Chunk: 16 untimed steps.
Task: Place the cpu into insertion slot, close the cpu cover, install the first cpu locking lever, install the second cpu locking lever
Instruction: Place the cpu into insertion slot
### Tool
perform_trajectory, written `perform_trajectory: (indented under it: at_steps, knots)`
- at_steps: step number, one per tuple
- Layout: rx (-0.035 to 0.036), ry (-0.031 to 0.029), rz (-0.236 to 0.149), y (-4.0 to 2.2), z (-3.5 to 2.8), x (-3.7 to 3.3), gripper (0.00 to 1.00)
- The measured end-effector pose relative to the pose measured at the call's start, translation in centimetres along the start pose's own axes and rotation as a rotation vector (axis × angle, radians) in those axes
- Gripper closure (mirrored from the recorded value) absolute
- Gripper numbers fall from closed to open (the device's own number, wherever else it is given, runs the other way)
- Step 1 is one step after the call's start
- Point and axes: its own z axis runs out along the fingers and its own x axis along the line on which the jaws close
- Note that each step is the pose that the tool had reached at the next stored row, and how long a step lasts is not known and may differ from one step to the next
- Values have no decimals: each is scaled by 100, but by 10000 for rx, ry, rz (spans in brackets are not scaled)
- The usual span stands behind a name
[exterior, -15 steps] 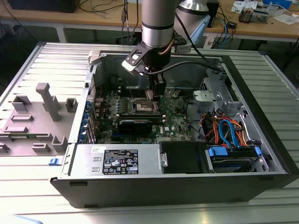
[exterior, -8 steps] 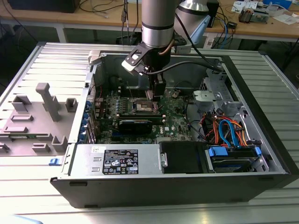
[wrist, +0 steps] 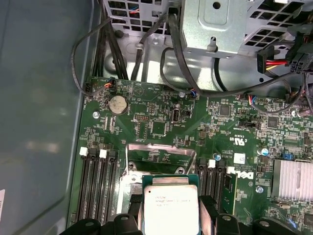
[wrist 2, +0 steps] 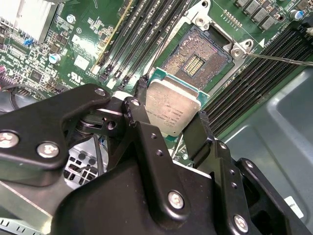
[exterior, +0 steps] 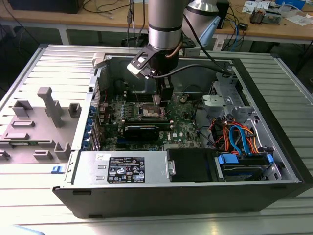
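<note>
My gripper (wrist 2: 168,105) is shut on the cpu (wrist 2: 172,104), a silvery-beige square chip with a green edge held between two black fingers (wrist 2: 139,93). The chip hangs tilted just above the insertion slot (wrist 2: 198,53), whose dark pin field lies bare inside its metal rim. In the first wrist view the cpu (wrist: 171,205) sits in the gripper (wrist: 170,208) in front of the cpu cover (wrist: 146,147), which stands swung open. A thin wire locking lever (wrist 2: 279,58) sticks out beside the socket. In the exterior view the gripper (exterior: 159,100) hovers over the insertion slot (exterior: 149,112) inside the open case.
Long black memory slots (wrist: 98,181) flank the socket on both sides. A finned heat sink (wrist: 293,178) stands on the board. The drive cage (exterior: 230,105), coloured cables (exterior: 239,137) and power supply (exterior: 122,166) crowd the case. A grey fixture (exterior: 44,117) lies outside it.
</note>
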Motion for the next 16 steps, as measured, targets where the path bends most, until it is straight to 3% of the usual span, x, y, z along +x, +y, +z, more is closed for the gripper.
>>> perform_trajectory:
  at_steps: [7, 12, 15, 16]
  knots:
    - [15, -18, 233, 0, 8, 1, 45]
    - [46, -38, 751, -1, 14, 1, 45]
    - [39, 142, 882, -7, 15, 2, 45]
    - [39, 161, 893, -8, 15, 2, 45]
